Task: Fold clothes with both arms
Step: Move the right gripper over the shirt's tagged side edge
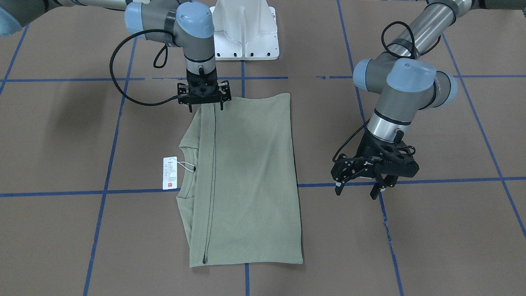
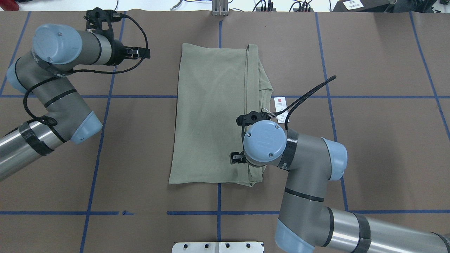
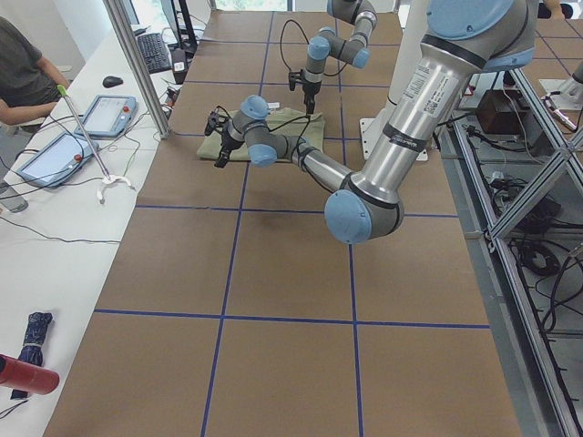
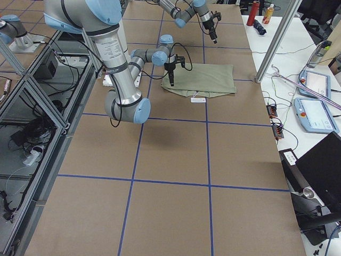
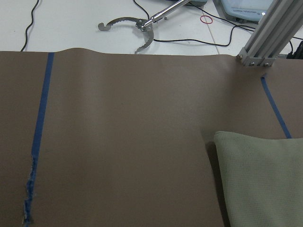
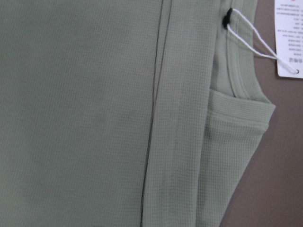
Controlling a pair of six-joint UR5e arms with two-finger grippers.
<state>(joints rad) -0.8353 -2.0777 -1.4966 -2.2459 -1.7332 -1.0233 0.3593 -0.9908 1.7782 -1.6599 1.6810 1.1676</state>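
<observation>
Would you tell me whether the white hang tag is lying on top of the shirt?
No, the hang tag lies on the table beside the shirt, joined to it only by its string.

Surface finishes. The pale sage-green long-sleeved shirt [image 1: 246, 176] is matt cloth in a fine grid-textured knit. The white rectangular hang tag [image 1: 169, 172] is smooth printed card on white string. The brown table cover [image 1: 411, 246] is a matt, paper-like sheet crossed by blue tape lines [image 1: 135, 191], frayed in places. The left arm [image 1: 404, 86] and right arm [image 1: 193, 24] have matt grey housings, brushed silver metal tubes and smooth light-blue caps. The white pedestal base [image 1: 245, 28] is glossy painted metal.
</observation>
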